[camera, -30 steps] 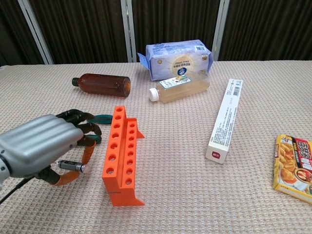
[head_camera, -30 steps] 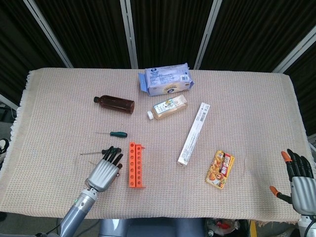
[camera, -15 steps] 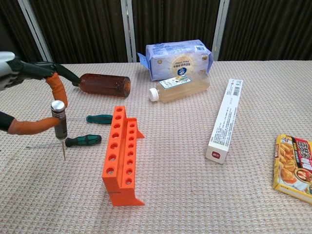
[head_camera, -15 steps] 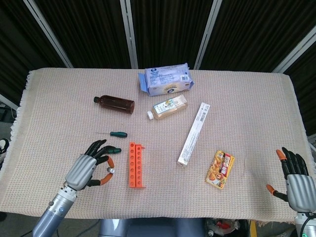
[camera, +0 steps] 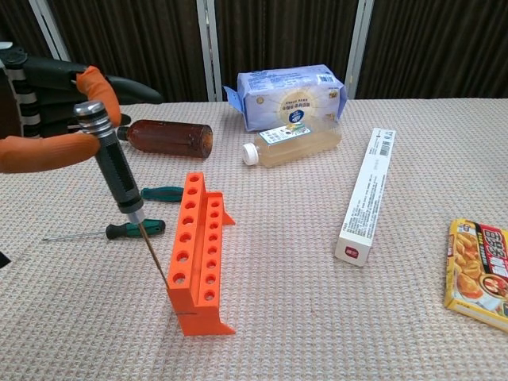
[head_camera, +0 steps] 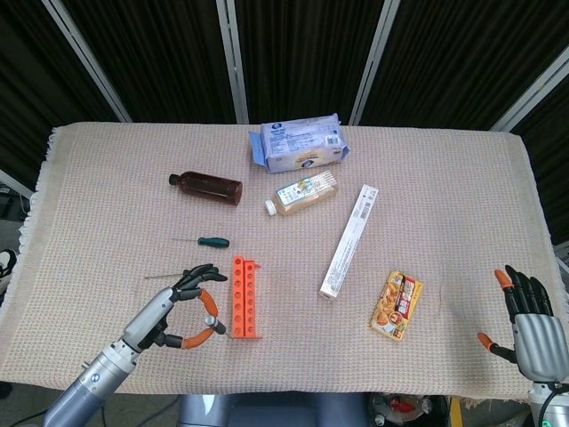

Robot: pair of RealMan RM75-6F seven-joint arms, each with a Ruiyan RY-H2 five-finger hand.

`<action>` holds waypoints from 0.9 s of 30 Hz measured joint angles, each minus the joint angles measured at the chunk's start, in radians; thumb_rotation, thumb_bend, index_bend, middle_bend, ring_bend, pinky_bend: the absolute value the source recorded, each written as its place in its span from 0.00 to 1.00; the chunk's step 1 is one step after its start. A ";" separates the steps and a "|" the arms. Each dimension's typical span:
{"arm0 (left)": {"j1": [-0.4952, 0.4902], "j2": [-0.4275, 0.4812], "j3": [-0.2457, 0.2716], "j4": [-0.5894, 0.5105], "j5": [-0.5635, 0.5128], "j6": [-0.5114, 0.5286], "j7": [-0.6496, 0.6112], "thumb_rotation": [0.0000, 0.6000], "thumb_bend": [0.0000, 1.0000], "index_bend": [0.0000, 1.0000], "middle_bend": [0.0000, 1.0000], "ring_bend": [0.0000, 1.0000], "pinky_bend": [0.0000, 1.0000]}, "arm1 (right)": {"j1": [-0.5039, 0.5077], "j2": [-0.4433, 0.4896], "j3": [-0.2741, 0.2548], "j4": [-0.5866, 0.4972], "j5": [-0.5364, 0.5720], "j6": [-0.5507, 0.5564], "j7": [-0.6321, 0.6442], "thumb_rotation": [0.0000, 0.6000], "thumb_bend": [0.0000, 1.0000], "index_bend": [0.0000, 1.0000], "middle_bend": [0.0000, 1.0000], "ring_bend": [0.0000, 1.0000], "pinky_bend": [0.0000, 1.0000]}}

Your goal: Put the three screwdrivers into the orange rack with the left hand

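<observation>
The orange rack (head_camera: 244, 297) (camera: 198, 252) stands left of the table's middle, its holes facing up. My left hand (head_camera: 177, 310) (camera: 49, 107) pinches a black-handled screwdriver (camera: 116, 165) (head_camera: 213, 321) between thumb and a finger. The screwdriver is tilted, its tip at the rack's near end by a front hole. Two green-handled screwdrivers lie on the cloth left of the rack: one (camera: 135, 229) close to it, one (camera: 163, 193) (head_camera: 212, 241) further back. My right hand (head_camera: 530, 322) hovers over the table's near right corner, holding nothing, fingers spread.
At the back lie a brown bottle (head_camera: 210, 188), a blue wipes pack (head_camera: 300, 142) and a pale bottle (head_camera: 302, 194). A long white box (head_camera: 349, 240) and a yellow snack packet (head_camera: 396, 305) lie to the right of the rack.
My left hand has lifted the black screwdriver off the cloth and carried it right, tilting it until the tip reaches the rack's near end. The right hand has barely shifted.
</observation>
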 measured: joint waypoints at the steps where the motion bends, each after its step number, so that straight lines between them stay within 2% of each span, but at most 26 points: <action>1: -0.005 -0.004 -0.006 -0.002 -0.006 -0.008 -0.002 1.00 0.50 0.74 0.15 0.00 0.00 | 0.000 0.000 0.000 0.001 0.001 0.000 0.001 1.00 0.00 0.00 0.00 0.00 0.00; 10: -0.028 -0.017 -0.037 -0.006 -0.035 -0.041 0.007 1.00 0.50 0.74 0.15 0.00 0.00 | -0.002 -0.001 0.001 0.009 0.010 -0.002 0.011 1.00 0.00 0.00 0.00 0.00 0.00; 27: -0.034 -0.033 -0.057 0.007 -0.071 -0.063 0.063 1.00 0.50 0.74 0.15 0.00 0.00 | -0.002 -0.003 0.001 0.015 0.019 -0.006 0.015 1.00 0.00 0.00 0.00 0.00 0.00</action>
